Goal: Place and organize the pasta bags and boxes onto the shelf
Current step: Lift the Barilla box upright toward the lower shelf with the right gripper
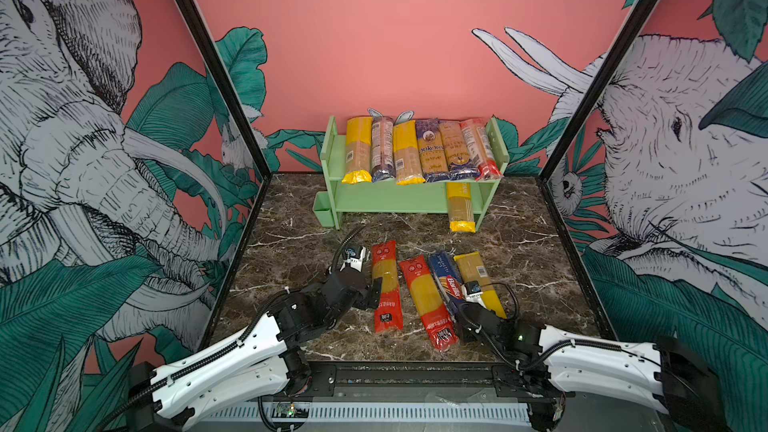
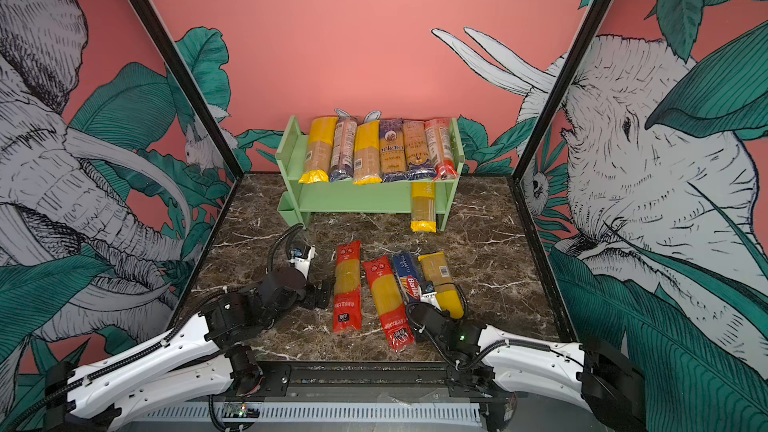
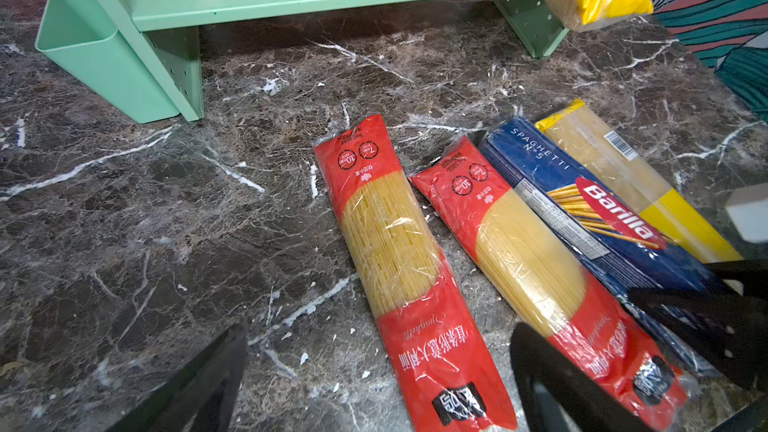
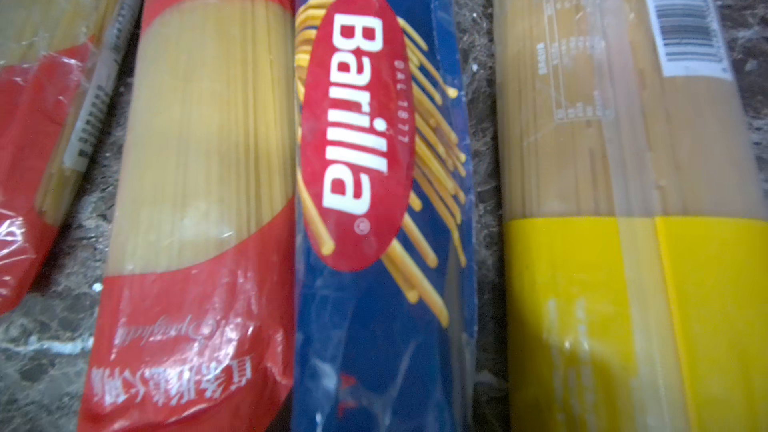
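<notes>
Blue Barilla pack [image 1: 445, 280], lower centre-right in both top views: right end effector [image 3: 681, 288] over it, grip unclear | left end effector [image 3: 378, 332] spread just left of red-ended bag [image 3: 395, 243], empty

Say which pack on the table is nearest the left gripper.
The leftmost red-ended pack, right by the left gripper; the second red pack, blue pack and yellow-ended pack lie farther right.

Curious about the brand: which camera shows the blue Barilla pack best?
Right wrist view: the Barilla pack is closest, logo readable. Left wrist view shows most of it; both top views show it small, partly under the right arm.
</notes>
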You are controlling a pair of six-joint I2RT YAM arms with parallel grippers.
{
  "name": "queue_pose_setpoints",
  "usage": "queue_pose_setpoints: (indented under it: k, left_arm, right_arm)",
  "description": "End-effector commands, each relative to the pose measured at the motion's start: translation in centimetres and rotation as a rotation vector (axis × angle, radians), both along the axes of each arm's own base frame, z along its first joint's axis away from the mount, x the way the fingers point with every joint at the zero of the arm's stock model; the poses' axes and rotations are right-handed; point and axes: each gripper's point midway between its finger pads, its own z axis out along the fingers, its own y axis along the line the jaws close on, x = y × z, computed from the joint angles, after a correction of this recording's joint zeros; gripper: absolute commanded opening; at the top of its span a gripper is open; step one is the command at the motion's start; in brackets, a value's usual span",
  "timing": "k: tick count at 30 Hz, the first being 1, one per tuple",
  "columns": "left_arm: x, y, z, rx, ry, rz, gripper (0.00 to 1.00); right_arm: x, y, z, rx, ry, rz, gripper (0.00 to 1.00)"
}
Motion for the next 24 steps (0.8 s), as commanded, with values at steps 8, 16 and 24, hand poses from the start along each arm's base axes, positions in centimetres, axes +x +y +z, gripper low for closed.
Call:
queue_pose_setpoints:
  k: [8,16,24]
  left_arm:
    - [0.1,1.5,1.7,0.007,-0.052,0.038,0.99]
    - [-0.1,2.7,2.2,0.017,-0.082,0.058,0.99]
    - [-0.1,3.5,2.9,0.021,-0.112,0.067,0.99]
  right_arm:
    - [2.2,4.3,7.2,0.094,-0.134,0.066,0.00]
    - [3.6,5.9,11.2,0.104,-0.216,0.082,0.00]
    - [5.5,7.9,16.5,0.123,-0.319,0.083,0.00]
